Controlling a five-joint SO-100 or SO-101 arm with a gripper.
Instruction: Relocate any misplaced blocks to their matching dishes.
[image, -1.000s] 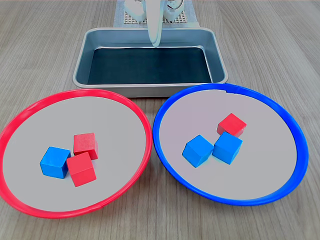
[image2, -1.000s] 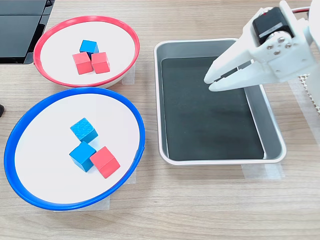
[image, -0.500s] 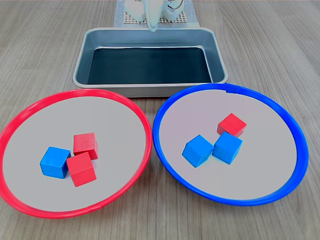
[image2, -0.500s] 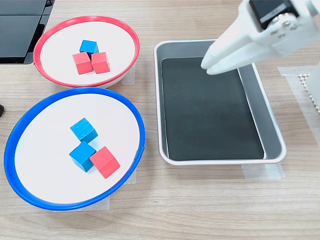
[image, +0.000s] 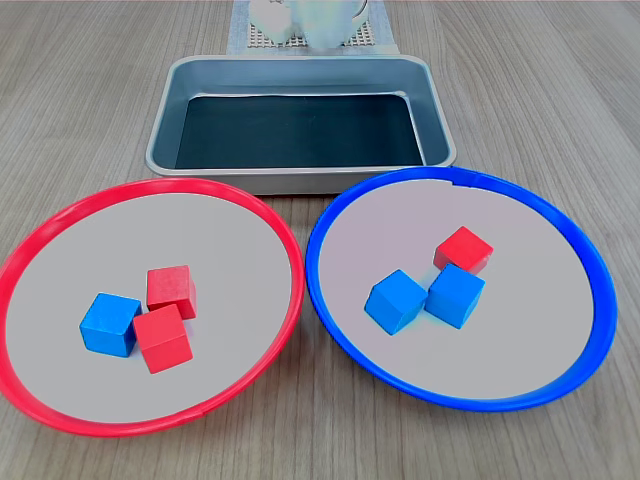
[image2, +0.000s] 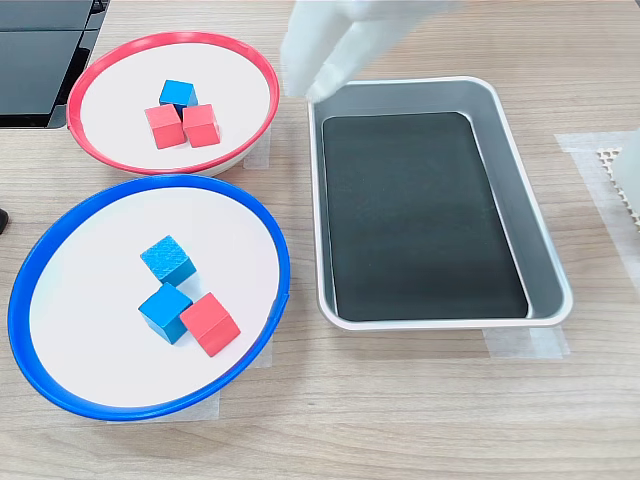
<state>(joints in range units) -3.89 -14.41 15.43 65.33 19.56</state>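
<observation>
so the biggest thing here is the wood-grain table (image: 90, 80), pale laminate look with fine streaky lines. sitting on it are two big round shallow dishes with smooth pale grey insides: the red-rimmed dish (image: 60, 215) on the first exterior view's left and the blue-rimmed dish (image: 590, 270) on the first exterior view's right, rims nearly touching. behind them in that view is a rectangular grey metal tray (image: 165, 120), brushed-looking walls, rounded corners, flat dark liner on the bottom, nothing in it. clear tape strips hold the tray and dishes down in the second exterior view.

the white plastic gripper (image2: 305, 88) is a motion-blurred smear in the second exterior view, hanging over the gap between the tray and the red-rimmed dish. too smeared, can't tell whether the claw is apart or closed.

now the small matte cubes, sharp edges. in the red-rimmed dish a misplaced blue cube (image: 110, 324) sits pressed up against two red cubes (image: 171, 290). in the blue-rimmed dish a misplaced red cube (image: 464, 248) touches one of two blue cubes (image: 456, 294), the three clustered together.

no readable writing or labels anywhere i can make out.
</observation>
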